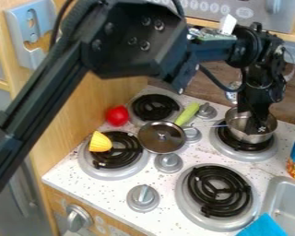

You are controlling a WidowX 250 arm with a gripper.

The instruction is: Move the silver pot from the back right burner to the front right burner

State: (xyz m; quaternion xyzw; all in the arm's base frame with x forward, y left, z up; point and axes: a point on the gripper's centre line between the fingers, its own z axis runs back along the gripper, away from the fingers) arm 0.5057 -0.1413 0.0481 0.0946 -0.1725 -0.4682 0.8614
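In the camera view, the claw (257, 128) hangs at the mouth of the pot (235, 121), right of the frame's centre, on a burner (235, 143) (open or closed, I can't tell). The lid (155, 142) lies mid-frame; a red ball (118, 116) sits left of it.

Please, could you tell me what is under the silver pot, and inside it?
Under the silver pot, part of a black coil burner is visible; its middle is covered. Inside, the gripper hides part of the bottom, so I cannot tell if something lies there.
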